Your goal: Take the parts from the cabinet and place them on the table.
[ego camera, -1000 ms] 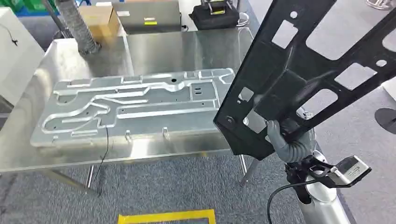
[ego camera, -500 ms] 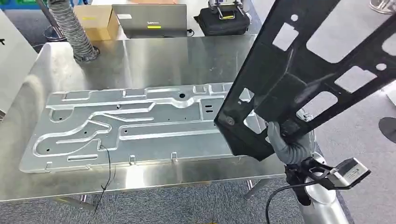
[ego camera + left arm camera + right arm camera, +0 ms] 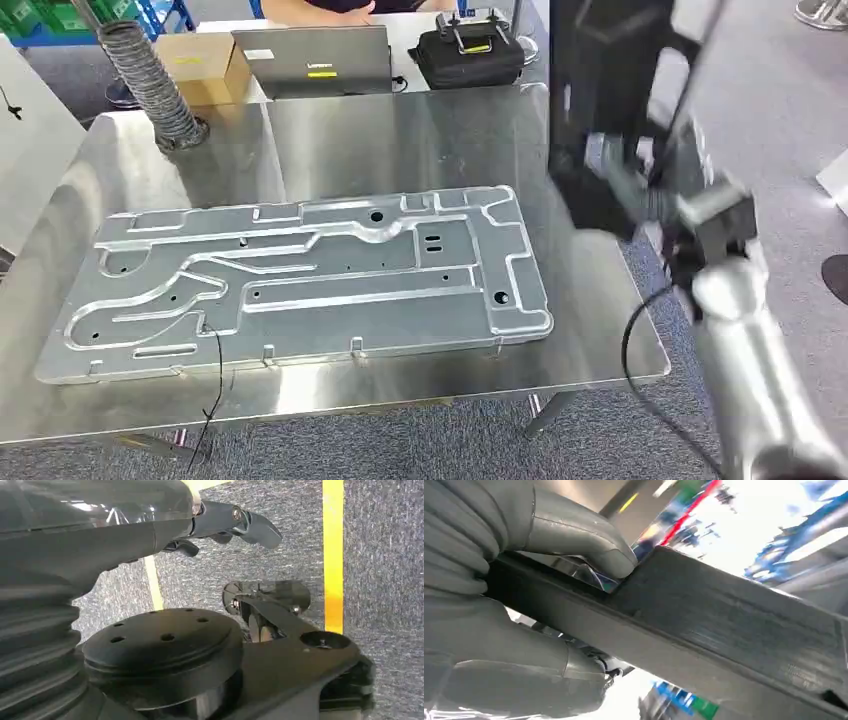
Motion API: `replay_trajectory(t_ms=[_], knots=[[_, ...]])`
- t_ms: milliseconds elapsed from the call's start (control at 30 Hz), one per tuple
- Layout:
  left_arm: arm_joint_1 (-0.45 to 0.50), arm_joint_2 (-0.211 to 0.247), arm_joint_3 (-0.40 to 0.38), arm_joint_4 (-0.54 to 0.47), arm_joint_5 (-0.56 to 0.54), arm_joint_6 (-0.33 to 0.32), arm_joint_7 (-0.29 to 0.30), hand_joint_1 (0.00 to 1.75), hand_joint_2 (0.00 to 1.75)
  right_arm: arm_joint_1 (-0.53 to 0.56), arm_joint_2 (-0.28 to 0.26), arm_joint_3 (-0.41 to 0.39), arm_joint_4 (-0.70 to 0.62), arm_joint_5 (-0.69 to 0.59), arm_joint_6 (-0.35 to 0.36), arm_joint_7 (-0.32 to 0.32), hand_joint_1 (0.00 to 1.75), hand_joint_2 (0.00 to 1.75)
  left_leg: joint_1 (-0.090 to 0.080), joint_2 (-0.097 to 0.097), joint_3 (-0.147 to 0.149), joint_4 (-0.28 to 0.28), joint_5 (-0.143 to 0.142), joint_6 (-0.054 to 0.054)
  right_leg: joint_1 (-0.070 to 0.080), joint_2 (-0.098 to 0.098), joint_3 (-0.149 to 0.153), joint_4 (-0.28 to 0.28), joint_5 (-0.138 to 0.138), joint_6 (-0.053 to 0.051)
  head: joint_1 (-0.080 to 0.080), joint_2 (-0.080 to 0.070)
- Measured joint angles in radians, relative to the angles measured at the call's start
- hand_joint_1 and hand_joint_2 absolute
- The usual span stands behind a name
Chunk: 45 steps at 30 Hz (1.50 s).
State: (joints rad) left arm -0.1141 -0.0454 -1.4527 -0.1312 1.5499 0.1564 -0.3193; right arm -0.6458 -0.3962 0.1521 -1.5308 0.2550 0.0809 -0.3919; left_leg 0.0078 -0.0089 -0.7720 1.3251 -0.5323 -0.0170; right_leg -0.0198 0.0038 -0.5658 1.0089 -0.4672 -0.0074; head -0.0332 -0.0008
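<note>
A black perforated panel (image 3: 600, 110) is held in the right hand (image 3: 625, 185) above the far right part of the stainless-steel worktop (image 3: 400, 130); in the head view the panel is blurred and is seen nearly edge-on, rising out of the top of the frame. In the right wrist view, the grey thumb (image 3: 574, 535) is pressed on one face of the panel's dark edge (image 3: 734, 630) and the remaining fingers (image 3: 519, 680) are curled against the opposite face, so that the panel is clamped between them. The silver right arm (image 3: 760, 380) enters from the lower right corner, with a black cable (image 3: 640, 340) looped beside it. A large machined aluminium plate (image 3: 300, 275) with milled channels and small holes lies flat on the worktop, near its front edge and apart from the held panel. A thin black wire (image 3: 215, 370) runs over the plate's front edge and hangs off the worktop. At the far edge are seen a ribbed grey hose (image 3: 150, 85), a cardboard box (image 3: 205, 65), a laptop (image 3: 315, 60) and a black case (image 3: 470, 50). In the left wrist view, the left hand (image 3: 220, 525) hangs above grey carpet (image 3: 380, 580) marked with yellow tape (image 3: 332, 555); its dark fingers are extended and nothing is held in them.
</note>
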Motion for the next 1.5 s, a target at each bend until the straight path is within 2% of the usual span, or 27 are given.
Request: replay_trajectory(t_ms=[33,100,167,267,333,433,467,500,533,567,600,633,733,833,867,933,967,1000,1033,1100,1133,1300,1333,1367,1400,1467,1500], knots=[[-0.001,0.001,-0.002,0.000,-0.002,-0.001,-0.002,0.00,1.75,-0.059,-0.018,0.020,0.047,0.022,0.000,0.013,1.75,1.75,0.002,0.001,0.024,-0.053,0.036,0.000,-0.001,0.000,0.001,0.001,-0.002,0.003,0.000,0.000],[-0.002,0.002,-0.009,0.000,-0.006,-0.002,-0.007,0.00,1.75,-0.167,-0.049,0.049,0.125,0.064,0.003,0.034,1.75,1.75,0.004,0.006,0.112,-0.235,0.129,0.007,-0.001,-0.005,0.007,0.005,-0.011,0.012,0.000,0.000],[-0.002,0.003,-0.017,0.000,-0.013,-0.003,-0.008,0.00,1.75,-0.295,-0.066,0.106,0.232,0.129,0.014,0.056,1.75,1.75,-0.002,0.004,0.138,-0.296,0.116,0.016,0.006,-0.003,-0.002,0.015,-0.015,0.022,0.000,0.000],[-0.002,0.003,-0.024,0.000,-0.022,-0.007,-0.006,0.00,1.75,-0.433,-0.088,0.216,0.358,0.217,0.019,0.073,1.75,1.75,-0.004,0.001,0.135,-0.294,0.116,0.030,0.004,-0.006,0.001,0.004,-0.013,0.040,0.000,0.000],[-0.005,0.004,-0.026,0.000,-0.024,-0.013,-0.006,0.00,1.75,-0.507,-0.090,0.287,0.435,0.273,0.026,0.074,1.75,1.75,0.003,0.000,0.146,-0.314,0.123,0.042,-0.001,-0.006,-0.010,0.036,-0.042,0.048,0.000,0.000],[-0.009,0.004,-0.034,0.000,-0.027,-0.019,-0.007,0.00,1.75,-0.604,-0.089,0.417,0.543,0.332,0.025,0.071,1.75,1.75,0.002,0.000,0.149,-0.314,0.121,0.050,-0.001,-0.004,-0.131,0.266,-0.135,0.054,0.000,0.000],[-0.008,0.004,-0.036,0.000,-0.029,-0.019,-0.007,0.00,1.75,-0.614,-0.088,0.451,0.567,0.343,0.021,0.071,1.75,1.75,0.002,0.000,0.152,-0.314,0.118,0.051,-0.002,-0.004,-0.163,0.319,-0.141,0.057,0.000,0.000],[-0.008,0.004,-0.039,0.000,-0.031,-0.019,-0.007,0.00,1.75,-0.617,-0.086,0.484,0.588,0.353,0.015,0.070,1.75,1.75,0.003,-0.002,0.156,-0.313,0.116,0.050,-0.004,-0.004,-0.174,0.323,-0.123,0.058,0.000,0.000],[-0.007,0.004,-0.041,0.000,-0.033,-0.019,-0.007,0.00,1.75,-0.621,-0.081,0.515,0.611,0.360,0.004,0.068,1.75,1.75,0.004,-0.005,0.161,-0.311,0.113,0.048,-0.005,-0.004,-0.160,0.277,-0.078,0.058,0.000,0.000],[-0.008,0.004,-0.042,0.000,-0.033,-0.019,-0.007,0.00,1.75,-0.631,-0.072,0.544,0.635,0.365,-0.012,0.065,1.75,1.75,0.005,-0.007,0.165,-0.308,0.108,0.045,-0.007,-0.005,-0.127,0.192,-0.021,0.057,0.000,0.000],[-0.009,0.004,-0.044,0.000,-0.034,-0.020,-0.006,0.00,1.75,-0.646,-0.056,0.574,0.666,0.371,-0.035,0.061,1.75,1.75,0.005,-0.008,0.168,-0.304,0.103,0.039,-0.008,-0.005,-0.088,0.092,0.036,0.056,0.000,0.000],[-0.009,0.004,-0.046,0.000,-0.034,-0.020,-0.007,0.00,1.75,-0.661,-0.036,0.602,0.699,0.375,-0.059,0.058,1.75,1.75,0.003,-0.007,0.165,-0.301,0.097,0.033,-0.008,-0.004,-0.065,0.036,0.044,0.052,0.000,0.000],[-0.012,0.006,-0.048,0.000,-0.034,-0.020,-0.007,0.00,1.75,-0.679,0.031,0.685,0.781,0.385,-0.123,0.040,1.75,1.75,0.000,-0.003,0.164,-0.304,0.098,0.020,0.006,0.001,-0.063,0.021,0.036,0.033,0.000,0.000],[-0.013,0.007,-0.049,0.000,-0.029,-0.018,-0.005,0.00,1.75,-0.669,0.106,0.736,0.835,0.386,-0.175,0.019,1.75,1.75,0.003,0.000,0.157,-0.282,0.076,0.002,-0.002,0.001,-0.055,0.008,0.043,0.008,0.000,0.000],[-0.013,0.007,-0.049,0.000,-0.024,-0.016,-0.005,0.00,1.75,-0.667,0.136,0.748,0.847,0.386,-0.193,0.015,1.75,1.75,0.003,0.001,0.133,-0.227,0.045,-0.001,-0.002,0.002,-0.055,0.008,0.042,-0.001,0.000,0.000],[-0.013,0.008,-0.049,0.000,-0.022,-0.016,-0.005,0.00,1.75,-0.655,0.198,0.773,0.873,0.386,-0.219,0.009,1.75,1.75,0.004,0.002,0.054,-0.063,-0.023,-0.006,0.002,0.005,-0.053,0.008,0.040,-0.005,0.000,0.000],[-0.013,0.008,-0.049,0.000,-0.020,-0.015,-0.005,0.00,1.75,-0.643,0.225,0.784,0.885,0.386,-0.225,0.005,1.75,1.75,0.004,0.002,0.019,0.001,-0.039,-0.007,0.004,0.006,-0.051,0.009,0.039,-0.007,0.000,0.000],[-0.013,0.008,-0.049,0.000,-0.019,-0.014,-0.005,0.00,1.75,-0.630,0.255,0.797,0.898,0.388,-0.231,-0.002,1.75,1.75,0.004,0.002,0.006,0.016,-0.029,-0.006,0.007,0.007,-0.049,0.009,0.038,-0.008,0.000,0.000],[-0.012,0.009,-0.049,0.000,-0.018,-0.014,-0.006,0.00,1.75,-0.618,0.277,0.807,0.906,0.391,-0.236,-0.009,1.75,1.75,0.003,0.002,0.018,-0.022,0.004,-0.004,0.009,0.007,-0.046,0.010,0.036,-0.010,0.000,0.000],[-0.013,0.010,-0.049,0.000,-0.013,-0.013,-0.008,0.00,1.75,-0.604,0.323,0.829,0.919,0.393,-0.254,-0.020,1.75,1.75,0.003,0.002,0.094,-0.195,0.100,0.006,0.011,0.007,-0.043,0.014,0.030,-0.008,0.000,0.000],[-0.013,0.011,-0.049,0.000,-0.012,-0.012,-0.008,0.00,1.75,-0.602,0.338,0.835,0.922,0.393,-0.261,-0.024,1.75,1.75,0.002,0.002,0.123,-0.259,0.128,0.011,0.012,0.007,-0.042,0.014,0.027,-0.007,0.000,0.000],[-0.013,0.011,-0.049,0.000,-0.011,-0.012,-0.009,0.00,1.75,-0.601,0.341,0.836,0.923,0.393,-0.263,-0.025,1.75,1.75,0.002,0.002,0.129,-0.272,0.130,0.012,0.012,0.007,-0.042,0.015,0.027,-0.006,0.000,0.000],[-0.014,0.013,-0.049,0.000,-0.005,-0.008,-0.010,0.00,1.75,-0.589,0.384,0.857,0.933,0.393,-0.282,-0.037,1.75,1.75,-0.003,0.003,0.145,-0.301,0.116,0.013,0.018,0.008,-0.047,0.015,0.026,0.002,0.000,0.000],[-0.012,0.013,-0.049,0.000,-0.001,-0.001,-0.011,0.00,1.75,-0.560,0.438,0.884,0.946,0.394,-0.284,-0.040,1.75,1.75,0.005,0.002,0.153,-0.319,0.125,0.031,0.017,0.005,-0.046,0.025,0.010,0.022,0.000,0.000],[-0.012,0.013,-0.048,0.000,0.000,0.001,-0.010,0.00,1.75,-0.558,0.447,0.889,0.950,0.394,-0.284,-0.040,1.75,1.75,0.005,0.003,0.154,-0.320,0.125,0.036,0.016,0.003,-0.067,0.067,-0.020,0.026,0.000,0.000],[-0.012,0.013,-0.048,0.000,0.003,0.000,-0.007,0.00,1.75,-0.550,0.462,0.897,0.958,0.394,-0.285,-0.040,1.75,1.75,0.004,0.003,0.154,-0.320,0.124,0.039,0.013,0.002,-0.138,0.220,-0.092,0.030,0.000,0.000],[-0.011,0.013,-0.047,0.000,0.003,0.000,-0.006,0.00,1.75,-0.541,0.466,0.900,0.965,0.394,-0.286,-0.041,1.75,1.75,0.004,0.003,0.154,-0.320,0.124,0.040,0.012,0.002,-0.173,0.288,-0.112,0.033,0.000,0.000]])
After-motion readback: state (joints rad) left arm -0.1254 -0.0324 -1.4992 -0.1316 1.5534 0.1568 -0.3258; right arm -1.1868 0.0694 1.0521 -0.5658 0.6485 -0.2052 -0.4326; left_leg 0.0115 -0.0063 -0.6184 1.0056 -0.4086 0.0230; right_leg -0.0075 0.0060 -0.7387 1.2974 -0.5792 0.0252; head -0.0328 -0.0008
